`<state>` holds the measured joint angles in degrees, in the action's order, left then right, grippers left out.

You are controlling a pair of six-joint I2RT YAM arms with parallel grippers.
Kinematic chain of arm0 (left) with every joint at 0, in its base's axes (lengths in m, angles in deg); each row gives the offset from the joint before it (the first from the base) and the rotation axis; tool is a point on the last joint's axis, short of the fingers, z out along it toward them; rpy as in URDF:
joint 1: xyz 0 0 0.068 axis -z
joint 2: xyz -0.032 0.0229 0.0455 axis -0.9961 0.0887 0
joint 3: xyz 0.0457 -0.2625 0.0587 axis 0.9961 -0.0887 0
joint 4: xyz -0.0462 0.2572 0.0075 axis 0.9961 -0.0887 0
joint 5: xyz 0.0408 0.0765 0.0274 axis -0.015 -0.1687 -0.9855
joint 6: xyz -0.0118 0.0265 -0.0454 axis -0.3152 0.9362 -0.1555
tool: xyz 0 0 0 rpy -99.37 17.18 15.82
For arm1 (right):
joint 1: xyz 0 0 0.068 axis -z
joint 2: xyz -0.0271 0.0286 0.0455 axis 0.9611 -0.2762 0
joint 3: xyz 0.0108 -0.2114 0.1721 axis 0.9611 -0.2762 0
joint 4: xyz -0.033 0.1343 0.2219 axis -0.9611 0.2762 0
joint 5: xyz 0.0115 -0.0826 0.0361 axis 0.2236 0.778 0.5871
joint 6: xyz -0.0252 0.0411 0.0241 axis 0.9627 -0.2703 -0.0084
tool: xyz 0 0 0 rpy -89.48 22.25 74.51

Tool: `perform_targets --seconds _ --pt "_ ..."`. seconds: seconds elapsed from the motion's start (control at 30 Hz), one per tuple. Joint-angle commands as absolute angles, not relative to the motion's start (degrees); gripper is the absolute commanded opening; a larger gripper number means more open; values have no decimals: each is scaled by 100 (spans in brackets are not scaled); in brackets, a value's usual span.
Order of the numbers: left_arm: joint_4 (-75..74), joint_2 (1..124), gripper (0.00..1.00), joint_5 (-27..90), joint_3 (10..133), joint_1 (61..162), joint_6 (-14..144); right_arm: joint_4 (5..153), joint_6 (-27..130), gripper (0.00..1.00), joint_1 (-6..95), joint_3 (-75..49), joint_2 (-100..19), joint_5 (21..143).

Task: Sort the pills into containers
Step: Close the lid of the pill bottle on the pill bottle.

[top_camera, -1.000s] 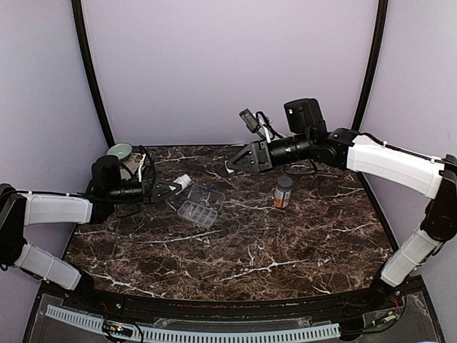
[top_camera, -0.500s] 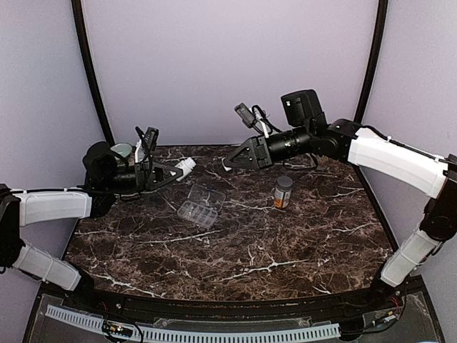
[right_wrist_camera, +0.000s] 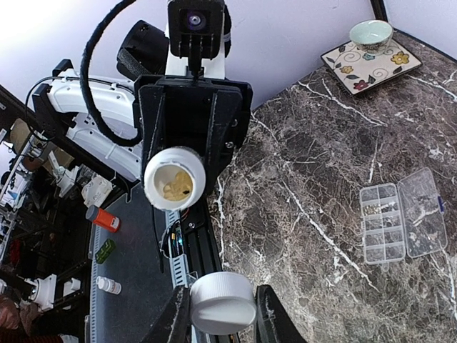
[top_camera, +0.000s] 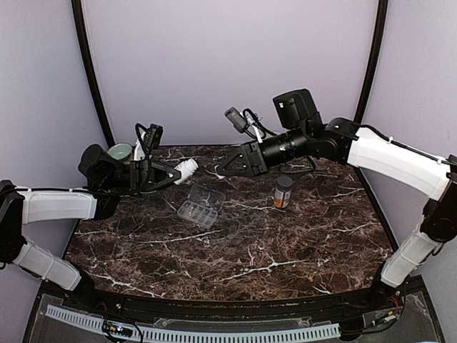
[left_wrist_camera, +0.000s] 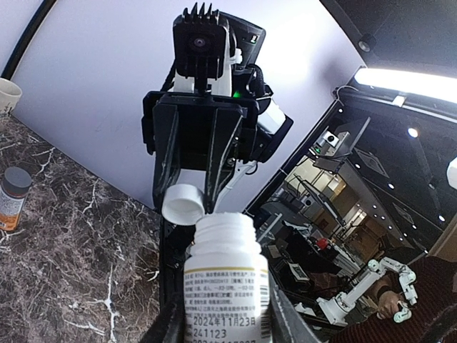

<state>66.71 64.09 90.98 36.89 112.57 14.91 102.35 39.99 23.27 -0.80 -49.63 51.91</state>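
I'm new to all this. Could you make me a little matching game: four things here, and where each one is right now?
1 white pill bottle
2 white cap
3 organizer box
4 amber bottle

A standing capped on the table
B in the right gripper
C lying open on the table
D in the left gripper, uncapped

Pairs: 1-D, 2-B, 3-C, 4-A

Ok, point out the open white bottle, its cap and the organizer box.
white bottle (left_wrist_camera: 226,293), left wrist view, on its printed label
cap (right_wrist_camera: 223,303), right wrist view, middle of its visible surface
organizer box (top_camera: 207,194), top external view, on its open lid
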Motion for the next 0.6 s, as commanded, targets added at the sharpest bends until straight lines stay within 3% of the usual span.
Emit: perform_targets --seconds 0.0,0.57 --pt "7090 6448 0 9304 3859 11402 1240 10212 4039 5 2201 182 -4818 5307" --pt "6572 6776 0 9485 4186 11636 1425 9983 3926 5 2044 245 -4879 5167"
